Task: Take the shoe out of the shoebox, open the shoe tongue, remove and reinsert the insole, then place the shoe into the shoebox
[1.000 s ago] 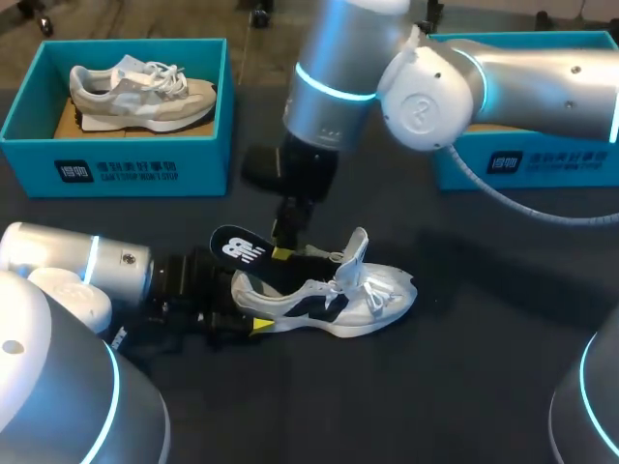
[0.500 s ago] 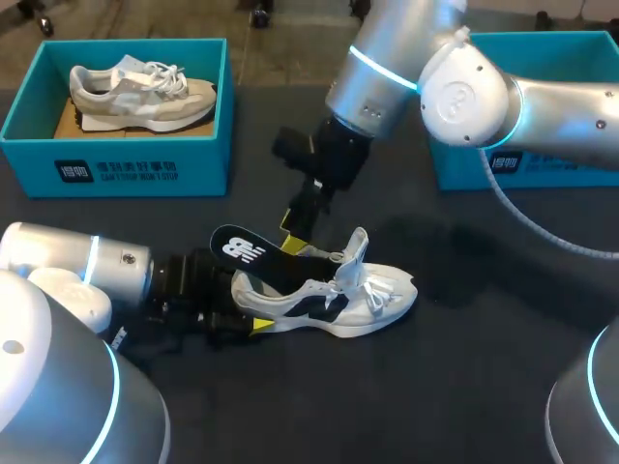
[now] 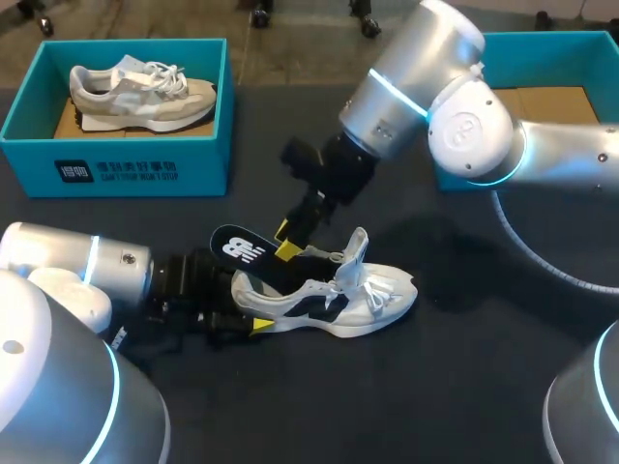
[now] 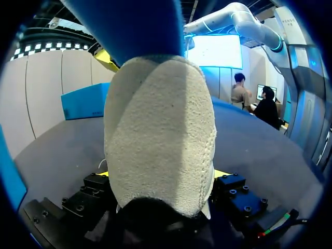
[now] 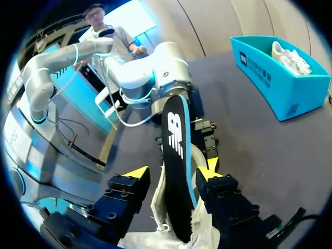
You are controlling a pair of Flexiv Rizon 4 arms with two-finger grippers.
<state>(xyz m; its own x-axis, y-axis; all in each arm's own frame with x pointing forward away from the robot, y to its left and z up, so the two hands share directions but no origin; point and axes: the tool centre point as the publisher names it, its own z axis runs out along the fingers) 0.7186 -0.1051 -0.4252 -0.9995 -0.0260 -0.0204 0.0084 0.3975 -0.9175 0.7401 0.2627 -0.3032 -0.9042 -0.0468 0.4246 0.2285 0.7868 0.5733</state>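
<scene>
Black insole (image 3: 242, 249) stands half out of the shoe (image 3: 348, 295) on the desk (image 3: 464, 367). My left jaws clamp the heel (image 4: 158, 135), and my right jaws are apart around the insole. I judge reseating and boxing remain.

Our left gripper (image 3: 250, 311) clamps the heel of the white mesh sneaker (image 3: 338, 295), and our left arm (image 3: 87, 266) lying along the table blocks that end. The black foam insole (image 3: 253, 253) juts up from the heel, between the parted fingers of our right gripper (image 3: 285, 240). Our right arm (image 3: 464, 116) slants over the rear right teal cardboard shoebox (image 3: 551, 39). Bare dark tabletop (image 3: 406, 387) beyond the toe and along the near side gives passage. The rear left teal shoebox (image 3: 203, 164) stands well apart.
</scene>
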